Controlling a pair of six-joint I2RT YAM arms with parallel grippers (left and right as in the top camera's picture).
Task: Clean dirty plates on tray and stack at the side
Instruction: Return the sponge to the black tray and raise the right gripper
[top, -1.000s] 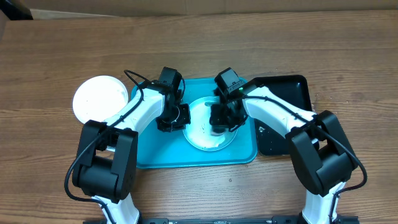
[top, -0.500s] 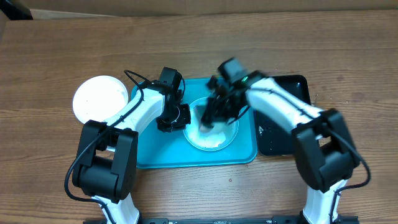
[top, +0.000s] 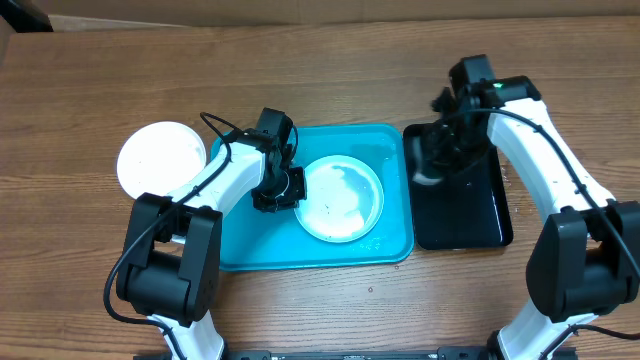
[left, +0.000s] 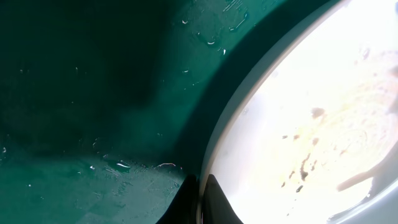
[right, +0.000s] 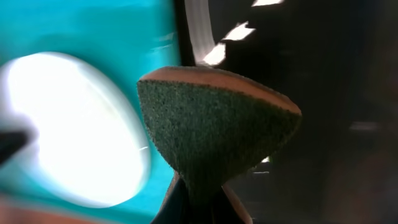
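Observation:
A light blue plate (top: 342, 199) with small dark smears lies on the turquoise tray (top: 375, 249). My left gripper (top: 294, 189) is shut on this plate's left rim. In the left wrist view the jaws (left: 199, 200) pinch the rim, and brown specks dot the plate (left: 311, 124). A white plate (top: 160, 160) sits on the table to the left of the tray. My right gripper (top: 428, 170) hovers over the black tray (top: 470, 215), shut on a green scouring sponge (right: 217, 130).
The narrow black tray lies against the turquoise tray's right side. Water drops lie on the turquoise tray's floor (left: 118, 165). Bare wooden table (top: 330, 70) stretches behind both trays, with cardboard along the far edge.
My right arm has lifted the sponge off the light blue plate and swung right, over the black tray. The left gripper has kept its hold on the rim.

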